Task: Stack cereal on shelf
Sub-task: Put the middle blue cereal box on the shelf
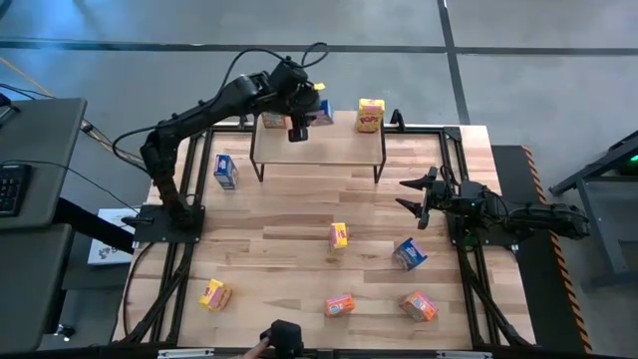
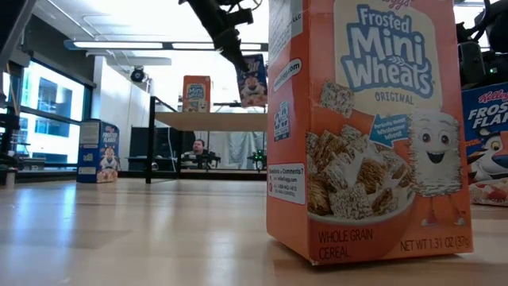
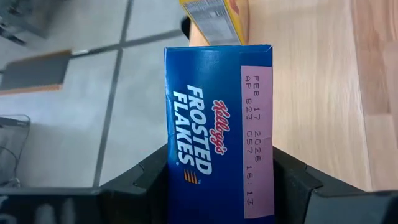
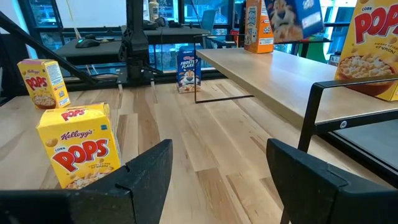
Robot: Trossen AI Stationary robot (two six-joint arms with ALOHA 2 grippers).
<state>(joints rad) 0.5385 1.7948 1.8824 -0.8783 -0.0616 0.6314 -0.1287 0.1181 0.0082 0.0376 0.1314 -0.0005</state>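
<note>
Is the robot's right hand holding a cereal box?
No. In the right wrist view its fingers stand apart with only bare table between them, and the nearest yellow Corn Pops box sits off to one side.

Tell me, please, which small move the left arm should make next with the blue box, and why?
Probably lower it onto the shelf and then release. The left gripper is shut on the blue Frosted Flakes box, which hangs tilted above the board in the low view, beside an orange box already standing there. The right gripper waits open at the table's right side.
</note>
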